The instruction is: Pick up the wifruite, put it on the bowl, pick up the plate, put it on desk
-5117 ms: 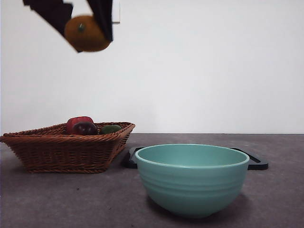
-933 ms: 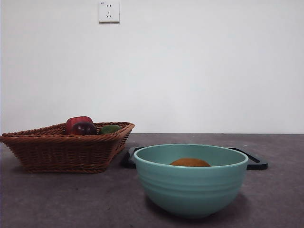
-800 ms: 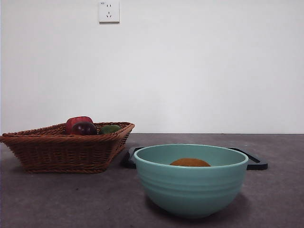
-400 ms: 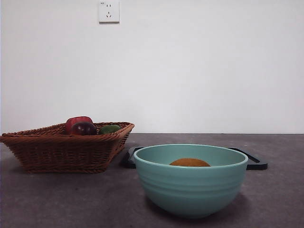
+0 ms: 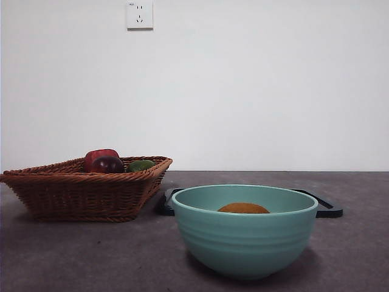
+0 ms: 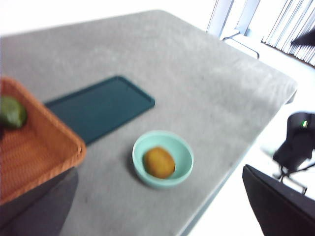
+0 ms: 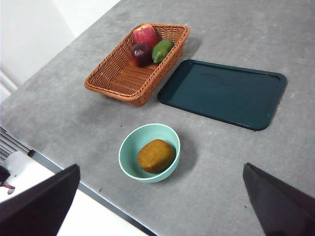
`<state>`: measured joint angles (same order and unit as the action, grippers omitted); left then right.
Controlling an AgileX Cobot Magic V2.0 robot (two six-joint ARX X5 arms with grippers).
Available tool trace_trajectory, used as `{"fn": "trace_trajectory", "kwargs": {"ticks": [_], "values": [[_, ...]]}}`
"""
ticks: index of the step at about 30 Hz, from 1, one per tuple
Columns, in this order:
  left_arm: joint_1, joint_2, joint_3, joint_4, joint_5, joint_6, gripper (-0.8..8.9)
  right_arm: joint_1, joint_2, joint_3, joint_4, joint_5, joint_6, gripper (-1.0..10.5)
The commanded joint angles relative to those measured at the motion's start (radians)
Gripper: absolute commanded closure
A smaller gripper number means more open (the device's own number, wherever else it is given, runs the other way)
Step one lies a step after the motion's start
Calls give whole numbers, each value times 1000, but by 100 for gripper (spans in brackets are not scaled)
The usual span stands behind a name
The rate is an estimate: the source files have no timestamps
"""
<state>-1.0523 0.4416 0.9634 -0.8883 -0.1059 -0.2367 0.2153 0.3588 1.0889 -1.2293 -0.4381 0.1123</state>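
On the dark grey table (image 7: 236, 147), near its front edge, stands the mint-green bowl (image 5: 245, 234) with the orange wifruite (image 7: 156, 156) lying inside it — from the front view only the fruit's rounded top shows above the rim. Behind the bowl lies a dark green rectangular tray (image 7: 222, 92), flat on the table and apart from the bowl. Just beside the tray's short end sits a brown wicker basket (image 7: 130, 73) holding a red apple (image 7: 145, 35), a dark red-purple fruit (image 7: 141, 53) and a green fruit (image 7: 162, 50), all crowded at one end. A white wall socket (image 5: 139, 14) is fixed high on the wall behind. Both arms hang high above the table, well clear of everything: the left tool (image 6: 157, 216) and the right tool (image 7: 162, 211) each have their jaws spread wide apart — neither holds anything.
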Motion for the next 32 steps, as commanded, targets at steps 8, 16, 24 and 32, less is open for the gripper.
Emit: {"fn": "trace_trajectory", "kwargs": {"ticks": [8, 16, 24, 32], "values": [[-12, -37, -1, -35, -1, -3, 282, 4, 47, 18, -4, -11, 67, 266], [-12, -37, 0, -32, -1, -3, 282, 5, 206, 18, -6, -92, 41, 266], [-12, -37, -1, -31, -1, -3, 282, 66, 449, 18, -5, -74, -9, 266], [-12, -37, 0, -31, -1, -3, 282, 190, 711, 18, 34, 76, -26, 266]]}}
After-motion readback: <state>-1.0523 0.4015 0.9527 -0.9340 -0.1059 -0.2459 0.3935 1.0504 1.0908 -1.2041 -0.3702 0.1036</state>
